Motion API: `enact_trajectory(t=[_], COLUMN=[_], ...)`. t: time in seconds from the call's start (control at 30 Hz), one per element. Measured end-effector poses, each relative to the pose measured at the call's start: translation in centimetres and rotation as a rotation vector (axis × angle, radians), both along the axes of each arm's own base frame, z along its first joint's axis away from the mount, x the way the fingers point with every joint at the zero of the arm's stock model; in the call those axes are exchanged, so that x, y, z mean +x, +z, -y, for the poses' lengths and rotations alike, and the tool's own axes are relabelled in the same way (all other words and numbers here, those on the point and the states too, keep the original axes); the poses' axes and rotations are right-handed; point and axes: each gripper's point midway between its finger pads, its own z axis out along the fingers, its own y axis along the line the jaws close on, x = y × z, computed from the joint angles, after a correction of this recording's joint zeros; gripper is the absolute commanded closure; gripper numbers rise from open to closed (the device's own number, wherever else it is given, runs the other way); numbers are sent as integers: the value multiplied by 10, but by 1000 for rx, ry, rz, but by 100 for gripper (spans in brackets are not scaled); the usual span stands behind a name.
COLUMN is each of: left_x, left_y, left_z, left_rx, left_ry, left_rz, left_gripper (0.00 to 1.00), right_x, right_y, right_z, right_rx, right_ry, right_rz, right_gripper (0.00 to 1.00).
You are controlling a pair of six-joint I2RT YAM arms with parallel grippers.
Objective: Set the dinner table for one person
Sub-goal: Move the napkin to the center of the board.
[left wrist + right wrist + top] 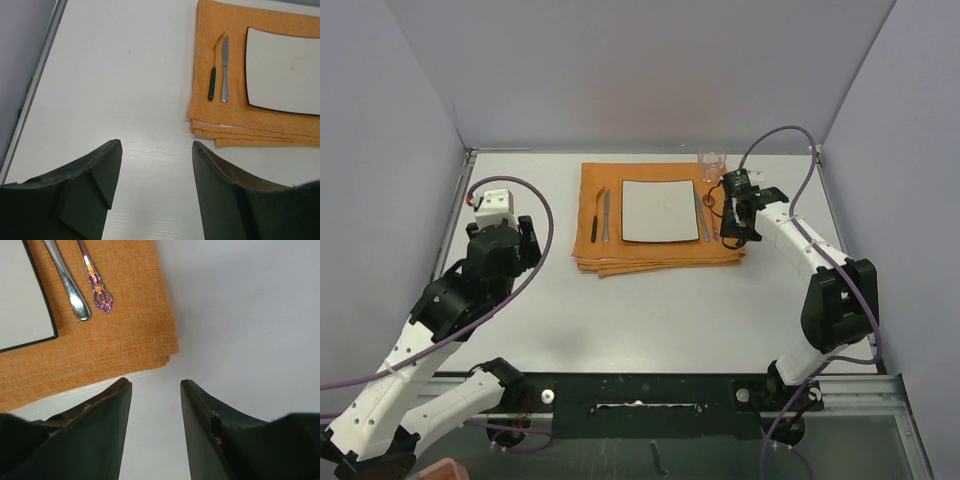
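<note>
– Confirming hand states above the large flat matte white rectangular counter (650,310)?
– Left hand (156,145), right hand (155,382): jaws parted, empty. Caution: right hand hovers beside the orange folded cloth (125,340); a snag would drag it askew.

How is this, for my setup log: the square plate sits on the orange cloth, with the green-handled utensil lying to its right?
Wrong side: the green-handled utensil lies left of the square plate, on the orange cloth, as the left wrist view shows.

Rough woven cloth (125,335) on smooth matte dinner table (125,75).
</note>
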Motion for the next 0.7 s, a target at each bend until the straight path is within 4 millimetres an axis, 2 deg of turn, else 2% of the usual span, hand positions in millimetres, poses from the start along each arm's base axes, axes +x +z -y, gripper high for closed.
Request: enact_trajectory(t=[0.1, 0.2, 0.33, 0.4, 0.6, 0.7], left_x=[4, 14, 30, 34, 65, 74], left_y=[-28, -73, -134, -149, -178, -188], left_z=[2, 3, -7, -1, 35, 47], left_rx=[-6, -42, -141, -179, -297, -333], left_ry=[23, 57, 140, 127, 39, 4], left_rz=[-67, -197, -375, -426, -499, -517], left_gripper=[45, 48, 48, 48, 48, 48], right_x=[0, 0, -2, -3, -1, 2], right_y=[-10, -14, -23, -27, -32, -32], right_z=[5, 3, 5, 12, 33, 39], right_rx=[12, 22, 39, 44, 57, 58], right_ry=[-24, -21, -22, -38, -86, -96], right_rz=[-20, -18, -29, -36, -36, -27], right_gripper=[55, 55, 55, 55, 55, 55])
